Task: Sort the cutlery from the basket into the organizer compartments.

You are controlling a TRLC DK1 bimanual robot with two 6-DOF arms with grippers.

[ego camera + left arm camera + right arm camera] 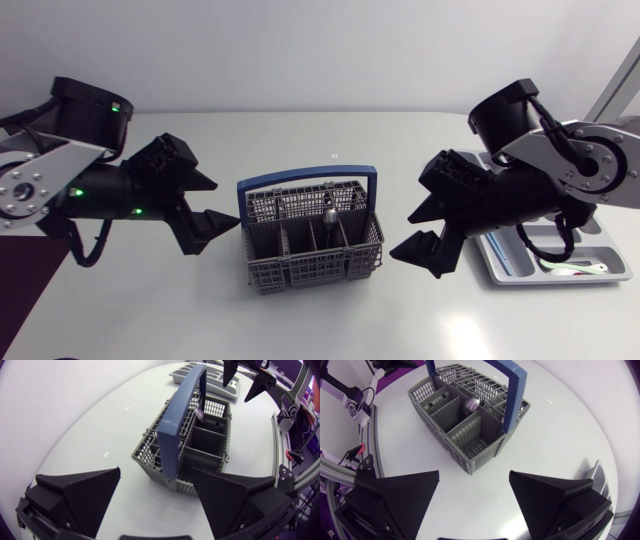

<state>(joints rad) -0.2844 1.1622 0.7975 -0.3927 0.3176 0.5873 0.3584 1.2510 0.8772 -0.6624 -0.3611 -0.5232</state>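
Midway along the white tabletop (330, 325) stands the grey basket (300, 270) — one cutlery piece (329, 214) inside — flanked by the open, empty left hand (228, 203) and right hand (402, 237), the organizer (505, 270) at the right edge.

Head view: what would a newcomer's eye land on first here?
The grey basket with its blue handle, mid-table, a lone shiny utensil in it. Flanking it, the open left tool and open right tool point inward; the organizer lies at far right.
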